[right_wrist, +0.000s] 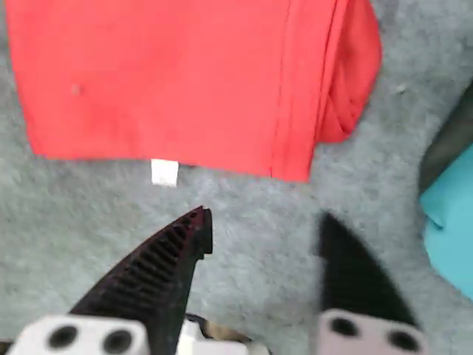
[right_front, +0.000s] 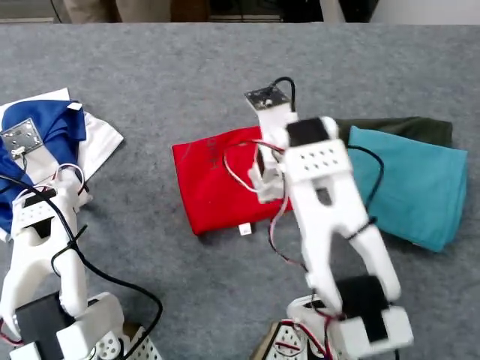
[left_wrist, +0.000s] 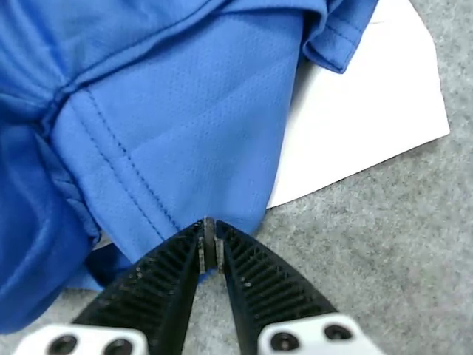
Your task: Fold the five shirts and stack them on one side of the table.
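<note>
Near: both arm bases stand at the near edge of the table [right_front: 225,67], with bare grey surface between them.

Left gripper [left_wrist: 209,240]: jaws pressed together, tips at the hem of the blue shirt [left_wrist: 170,126]. Cannot tell whether cloth is caught between them. The blue shirt lies rumpled at far left, on top of the white shirt [right_front: 101,139].

Right gripper [right_wrist: 262,222]: fingers spread wide, holding nothing, over bare table just near of the red shirt [right_wrist: 162,74]. The red shirt is folded at centre, its white tag [right_wrist: 164,171] on the near edge.

Right side: teal shirt [right_front: 420,184], folded, lying on the dark green shirt [right_front: 405,127]. I judge this the stack.

Risks:
- A pull on the blue hem may drag the white shirt with it, since they overlap.
- A shallow pinch on the red edge would probably take the top layer only and open the fold.
- The loose wires [right_front: 277,225] on the right arm hang over the red cloth and could snag.

Room: a bare band between the red shirt and the left pile, and a wide bare strip along the far side. The blue and white shirts sit close to the left edge, leaving little margin there.
</note>
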You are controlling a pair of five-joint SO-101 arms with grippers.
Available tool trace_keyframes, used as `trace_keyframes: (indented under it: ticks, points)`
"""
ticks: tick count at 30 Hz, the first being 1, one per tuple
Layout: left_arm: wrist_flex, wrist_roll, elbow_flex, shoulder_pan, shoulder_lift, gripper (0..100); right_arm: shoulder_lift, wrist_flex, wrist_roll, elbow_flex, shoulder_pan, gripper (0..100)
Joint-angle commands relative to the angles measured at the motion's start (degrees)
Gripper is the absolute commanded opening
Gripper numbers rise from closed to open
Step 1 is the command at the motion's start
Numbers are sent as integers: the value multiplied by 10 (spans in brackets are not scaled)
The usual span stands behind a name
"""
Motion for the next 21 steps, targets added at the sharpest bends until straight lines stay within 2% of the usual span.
trace_keyframes:
  ticks: [1, 11, 15, 21]
  points:
    - [-7, -6, -4, 3, -9, 20, 73, -10, -38, -80, -20, 407]
    - [-7, -6, -4, 3, -9, 20, 332, -10, -56, -280, -3, 408]
    - [-7, -6, -4, 3, -9, 20, 415, -9, -56, -322, 0, 408]
    - [-7, -6, -5, 3, -9, 20, 488, -11, -56, -356, 51, 408]
